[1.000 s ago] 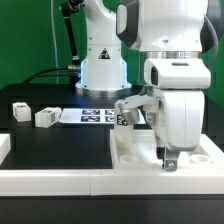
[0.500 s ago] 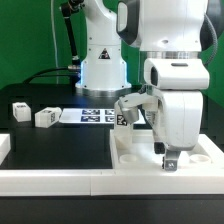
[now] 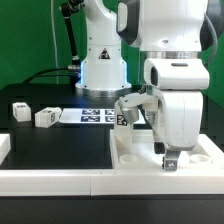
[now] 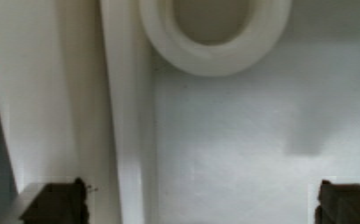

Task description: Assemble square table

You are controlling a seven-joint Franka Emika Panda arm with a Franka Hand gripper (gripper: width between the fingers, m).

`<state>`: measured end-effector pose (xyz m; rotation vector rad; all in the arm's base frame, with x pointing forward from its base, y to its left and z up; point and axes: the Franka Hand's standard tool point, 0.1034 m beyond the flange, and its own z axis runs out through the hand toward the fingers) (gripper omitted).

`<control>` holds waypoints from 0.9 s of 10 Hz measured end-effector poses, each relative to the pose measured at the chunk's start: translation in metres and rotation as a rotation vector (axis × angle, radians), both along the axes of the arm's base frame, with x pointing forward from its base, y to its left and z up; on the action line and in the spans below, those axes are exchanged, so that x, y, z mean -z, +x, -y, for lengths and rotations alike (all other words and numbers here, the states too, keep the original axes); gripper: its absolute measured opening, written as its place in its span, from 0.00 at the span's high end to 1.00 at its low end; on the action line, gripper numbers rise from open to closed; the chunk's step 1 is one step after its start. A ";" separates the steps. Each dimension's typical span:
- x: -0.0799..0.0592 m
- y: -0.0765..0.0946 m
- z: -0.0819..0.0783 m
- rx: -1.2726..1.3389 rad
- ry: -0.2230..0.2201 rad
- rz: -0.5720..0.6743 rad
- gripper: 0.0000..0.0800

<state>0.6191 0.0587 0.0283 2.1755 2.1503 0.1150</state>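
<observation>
**Exterior view:** gripper low over square top at 5 o'clock.

**Wrist view:** jaws wide apart, empty. Raised rim lies between them, round socket near.

**Handling:** top likely rigid, light, slick plastic. Best pinched at rim.

**Room:** loose legs at 9 o'clock. Black mat between offers room.

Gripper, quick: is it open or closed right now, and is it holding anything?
Gripper: open, jaws spread wide above the white table top, holding nothing.
</observation>
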 end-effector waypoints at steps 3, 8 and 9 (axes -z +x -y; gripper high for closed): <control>-0.050 -0.016 0.041 0.054 -0.029 -0.023 0.19; -0.092 -0.008 0.068 0.392 0.006 0.006 0.19; -0.092 -0.008 0.067 0.433 0.011 0.007 0.19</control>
